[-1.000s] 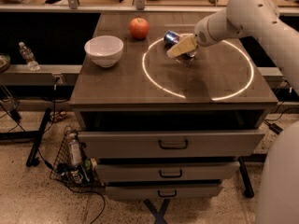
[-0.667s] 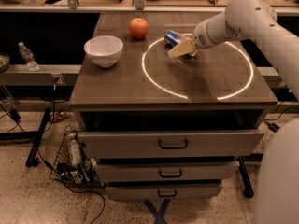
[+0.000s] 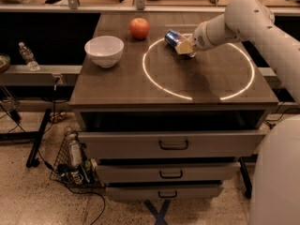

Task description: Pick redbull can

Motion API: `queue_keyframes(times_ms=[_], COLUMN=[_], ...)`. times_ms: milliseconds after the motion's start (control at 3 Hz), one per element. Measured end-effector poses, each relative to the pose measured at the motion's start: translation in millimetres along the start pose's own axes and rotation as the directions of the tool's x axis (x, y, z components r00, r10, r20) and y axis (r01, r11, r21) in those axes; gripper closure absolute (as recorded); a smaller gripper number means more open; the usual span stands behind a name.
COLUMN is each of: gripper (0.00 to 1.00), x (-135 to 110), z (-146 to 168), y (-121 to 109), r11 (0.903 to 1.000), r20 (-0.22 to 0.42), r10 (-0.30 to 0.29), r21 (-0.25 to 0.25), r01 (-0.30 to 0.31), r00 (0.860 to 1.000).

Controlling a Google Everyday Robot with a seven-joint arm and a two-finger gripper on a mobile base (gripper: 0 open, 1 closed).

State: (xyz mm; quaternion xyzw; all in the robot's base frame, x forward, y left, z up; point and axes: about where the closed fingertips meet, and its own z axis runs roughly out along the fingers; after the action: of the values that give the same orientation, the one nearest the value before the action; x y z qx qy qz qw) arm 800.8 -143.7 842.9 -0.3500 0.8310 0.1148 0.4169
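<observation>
The redbull can (image 3: 172,37), blue and silver, is tilted with its top toward the upper left, at the far side of the wooden cabinet top (image 3: 122,86). It lies inside the lit white ring (image 3: 159,89). My gripper (image 3: 184,46) reaches in from the right on the white arm (image 3: 243,18). It is closing on the can's lower end, with its tan fingers (image 3: 186,46) against the can.
A red apple (image 3: 139,28) sits at the back, left of the can. A white bowl (image 3: 104,50) stands at the left. Drawers (image 3: 173,144) face front below the top. A water bottle (image 3: 28,56) lies on a shelf far left; a wire basket (image 3: 70,165) is on the floor.
The gripper and the tilted can have barely shifted, the gripper a touch down. Apple and bowl have not moved.
</observation>
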Motion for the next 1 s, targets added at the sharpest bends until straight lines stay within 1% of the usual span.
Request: queue_keyframes(times_ms=[333, 667, 1000], gripper=[0.87, 1.0, 1.0], x=[-7, -36, -74], z=[-10, -43, -93], y=[2, 17, 53], r11=[0.9999, 0.9982, 0.989], r20=[0.008, 0.051, 0.101], r10=[0.003, -0.042, -0.099], r21=[-0.013, -0.04, -0.1], r01=[-0.003, 0.044, 0.109], r00=[1.0, 0.998, 0.99])
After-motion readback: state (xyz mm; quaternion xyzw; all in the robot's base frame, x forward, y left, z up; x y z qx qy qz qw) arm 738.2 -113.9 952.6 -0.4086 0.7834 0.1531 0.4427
